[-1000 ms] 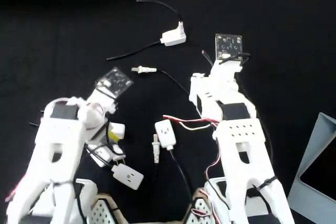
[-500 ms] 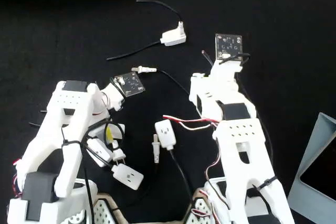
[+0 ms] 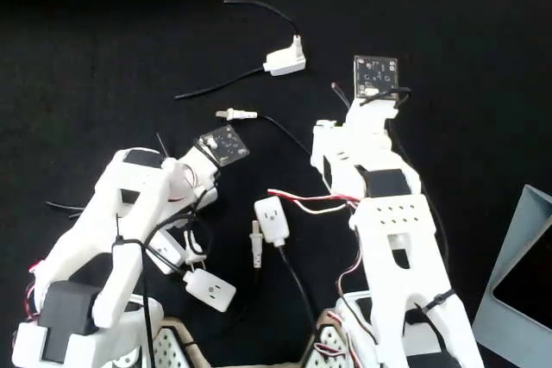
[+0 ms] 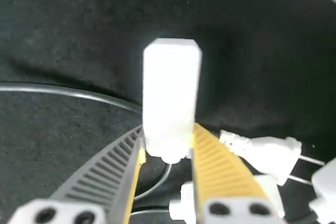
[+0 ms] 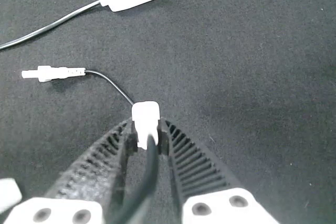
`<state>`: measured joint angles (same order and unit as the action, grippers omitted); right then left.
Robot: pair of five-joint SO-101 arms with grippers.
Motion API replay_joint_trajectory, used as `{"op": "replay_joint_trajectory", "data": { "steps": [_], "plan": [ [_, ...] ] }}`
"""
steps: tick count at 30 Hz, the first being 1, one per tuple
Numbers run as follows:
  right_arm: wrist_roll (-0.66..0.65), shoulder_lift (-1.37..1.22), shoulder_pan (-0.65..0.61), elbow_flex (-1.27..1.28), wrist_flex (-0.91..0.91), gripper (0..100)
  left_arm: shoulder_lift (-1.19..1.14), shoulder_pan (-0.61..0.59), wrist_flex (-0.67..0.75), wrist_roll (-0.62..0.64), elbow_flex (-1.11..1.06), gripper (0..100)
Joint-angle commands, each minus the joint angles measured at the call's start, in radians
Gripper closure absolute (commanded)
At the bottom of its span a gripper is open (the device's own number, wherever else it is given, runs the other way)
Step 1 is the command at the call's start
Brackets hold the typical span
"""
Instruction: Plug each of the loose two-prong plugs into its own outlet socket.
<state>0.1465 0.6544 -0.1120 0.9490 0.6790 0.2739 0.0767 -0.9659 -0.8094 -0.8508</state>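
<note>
— Nearest the arm bases, what lies on the black surface?
— One white outlet socket just beside the left arm. Between the arms there is a second socket on a black cord, with a loose two-prong plug alongside it. A grey-blue panel stands at the right edge.
— And the left pincer?
— Closed on a white socket block that juts out past its grey and yellow fingers. Another white plug lies just beside it. From above, the left arm overhangs this spot.
— The right pincer?
— Clamped tight on a small white piece, with a black cord running back between its fingers.
— Farther out?
— A thin white plug lies beyond both pincers on its own black cord, and farthest off a third socket trails a cord as well.
</note>
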Motion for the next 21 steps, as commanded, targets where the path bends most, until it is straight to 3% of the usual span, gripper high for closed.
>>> {"op": "replay_joint_trajectory", "data": {
  "steps": [1, 4, 10, 15, 21],
  "plan": [
    [0.006, 0.028, -0.014, -0.062, -0.017, 98.7, 0.055, -0.004, 0.018, 0.092, 0.090, 97],
    [0.006, 0.028, -0.014, -0.062, -0.017, 98.7, 0.064, -0.007, 0.061, 0.143, 0.105, 96],
    [0.006, 0.028, -0.014, -0.062, -0.017, 98.7, 0.069, -0.005, 0.328, 0.141, -0.042, 93],
    [0.006, 0.028, -0.014, -0.062, -0.017, 98.7, 0.097, -0.038, 0.328, 0.186, -0.117, 67],
    [0.006, 0.028, -0.015, -0.062, -0.018, 98.7, 0.242, -0.065, 0.295, 0.206, -0.137, 68]
  ]
}}
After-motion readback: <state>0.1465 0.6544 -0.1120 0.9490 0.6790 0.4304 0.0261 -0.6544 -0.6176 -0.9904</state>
